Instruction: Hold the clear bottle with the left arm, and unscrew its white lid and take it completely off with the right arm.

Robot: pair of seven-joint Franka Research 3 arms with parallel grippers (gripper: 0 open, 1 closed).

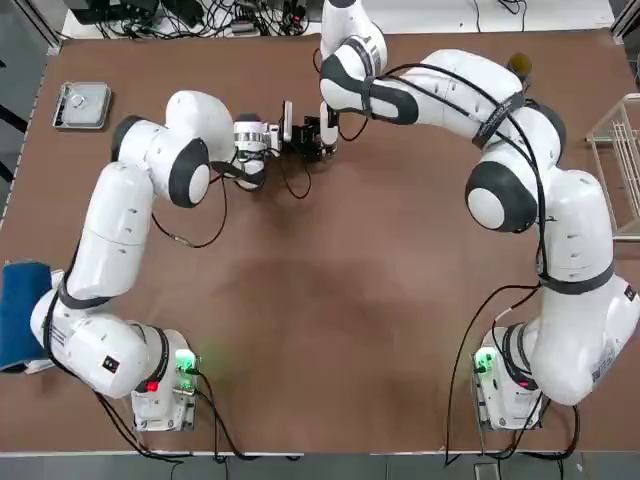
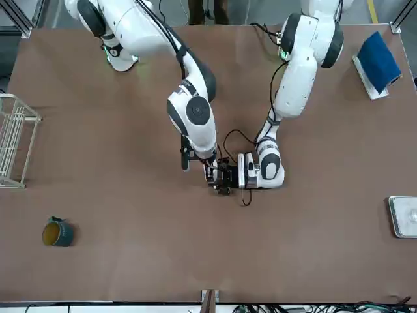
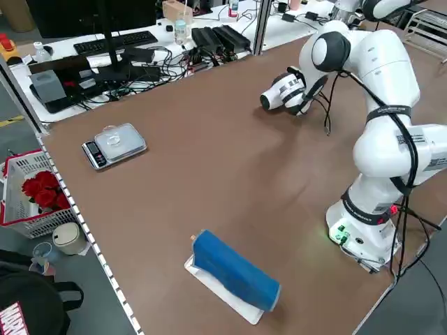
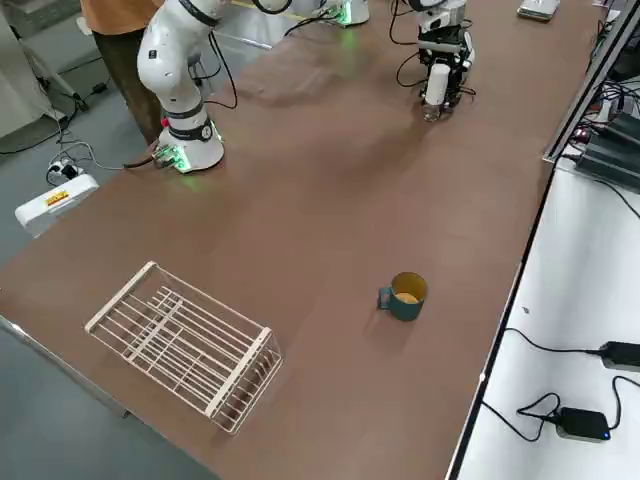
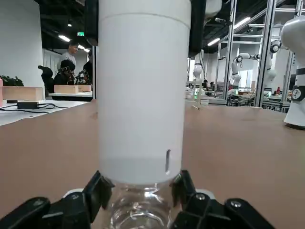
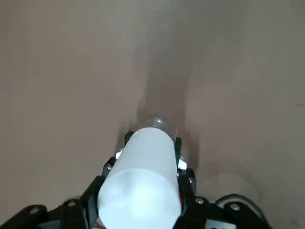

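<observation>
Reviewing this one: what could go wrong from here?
The left jaws grip the clear bottle just under the white lid; the smooth vial might spin with the lid instead of unscrewing.

The right jaws close around the lid very near the left ones, so turning could knock them together.

Once freed, the bottle or lid might slip and drop.

Robotics lab, by the look of it. Brown worktable (image 1: 330, 300) carried two white robot arms. More arms (image 5: 240, 59) stood beyond, among metal frames (image 5: 267, 52). Cables (image 3: 154, 73), keyboard (image 3: 115, 42) and monitor (image 3: 91, 14) crowded a white desk (image 3: 77, 45) alongside.
</observation>
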